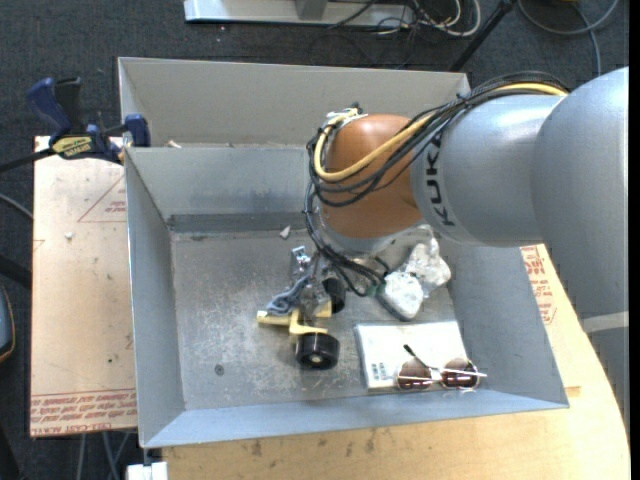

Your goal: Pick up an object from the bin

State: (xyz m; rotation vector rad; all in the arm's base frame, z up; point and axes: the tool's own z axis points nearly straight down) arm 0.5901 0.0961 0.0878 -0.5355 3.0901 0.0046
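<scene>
My gripper (306, 290) hangs at bin (150, 268) ctr, just over yellow-black toy (305, 336). Can't tell if jaws open or shut. White wad (415, 280) to its right.

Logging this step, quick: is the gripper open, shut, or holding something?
Gripper: cannot be told. It sits just above the yellow-and-black wheeled piece near the middle of the bin.

A robotics lab: KUKA arm (520, 168) over a metal bin (155, 288), cables (440, 8) across carpet (100, 18).
</scene>
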